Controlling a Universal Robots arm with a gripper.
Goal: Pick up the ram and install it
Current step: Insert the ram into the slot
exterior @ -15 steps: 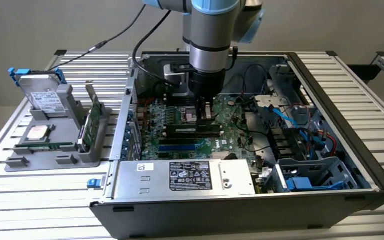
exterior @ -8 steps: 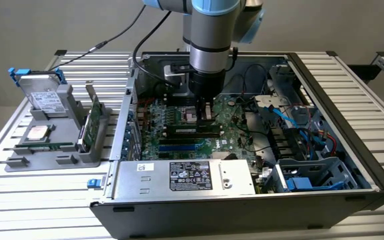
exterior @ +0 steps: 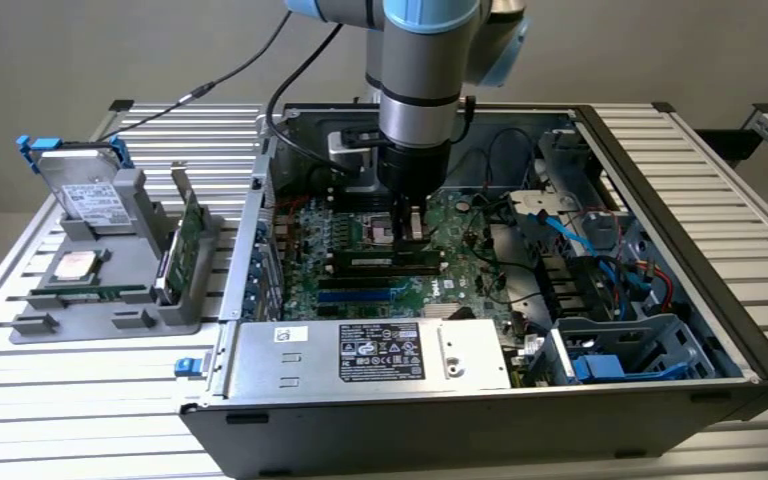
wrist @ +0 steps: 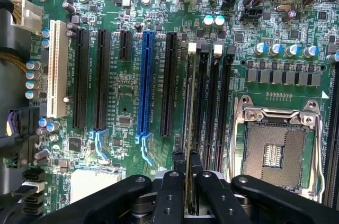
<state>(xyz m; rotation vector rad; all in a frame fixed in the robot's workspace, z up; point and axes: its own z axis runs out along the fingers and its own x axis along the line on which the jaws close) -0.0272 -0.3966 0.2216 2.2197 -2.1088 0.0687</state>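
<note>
My gripper (wrist: 188,167) is shut on the ram (wrist: 190,113), a thin green stick seen edge-on between the two black fingers (wrist: 175,187). The stick runs along the leftmost of the black memory slots (wrist: 209,102), right over it; I cannot tell whether it touches or sits in the slot. The open processor socket (wrist: 273,150) lies beside those slots. In the exterior view the gripper (exterior: 411,228) reaches straight down into the open computer case (exterior: 651,200), just above the motherboard (exterior: 357,230).
A grey parts holder (exterior: 104,300) stands on the slatted table at the exterior view's left, carrying a hard drive (exterior: 91,195), a silver processor chip (exterior: 77,265), a green card with a metal bracket (exterior: 191,235) and a narrow green stick (exterior: 91,293). Power supply (exterior: 371,355), cables and drive cage (exterior: 624,350) crowd the case.
</note>
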